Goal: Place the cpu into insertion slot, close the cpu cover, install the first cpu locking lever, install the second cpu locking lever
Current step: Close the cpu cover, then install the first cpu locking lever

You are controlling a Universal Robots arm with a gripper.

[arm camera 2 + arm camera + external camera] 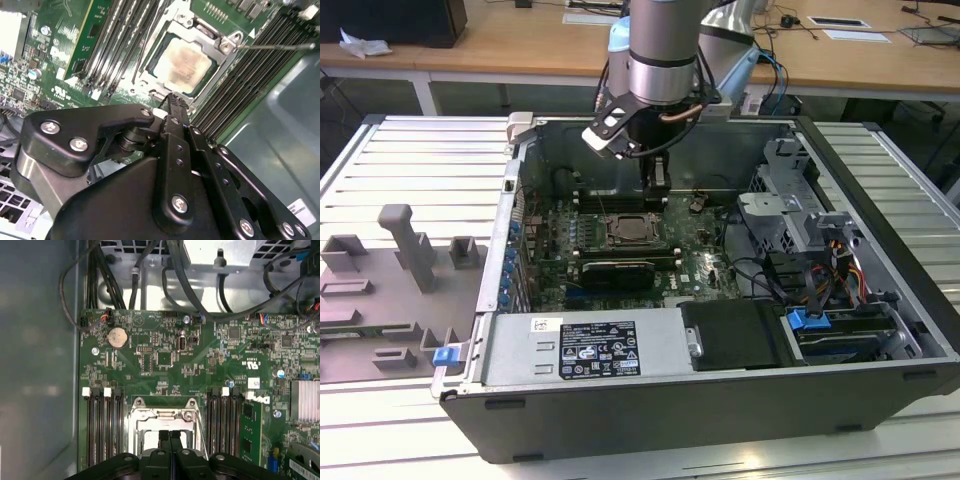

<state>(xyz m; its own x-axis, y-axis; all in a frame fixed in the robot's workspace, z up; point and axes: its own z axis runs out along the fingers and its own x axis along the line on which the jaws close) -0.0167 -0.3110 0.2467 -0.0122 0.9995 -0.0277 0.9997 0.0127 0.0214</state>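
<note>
The cpu (181,64), a pale silver square, lies in the insertion slot (629,230) on the green board. The silvery cpu cover (220,46) lies flat around it; its frame also shows in the first wrist view (162,415). One thin wire locking lever (277,46) sticks out from the socket corner over the black memory slots. Another lever (144,52) runs along the opposite side of the socket. My gripper (170,436) hangs just above the socket's edge, fingers pressed together with nothing between them. In the exterior view the gripper (657,185) is just behind the socket.
Black memory slots (102,425) flank the socket on both sides. A long black card (612,272) sits in front of it in the exterior view. Cables and a drive cage (790,200) fill the case's right side. A grey fixture tray (390,290) lies outside on the left.
</note>
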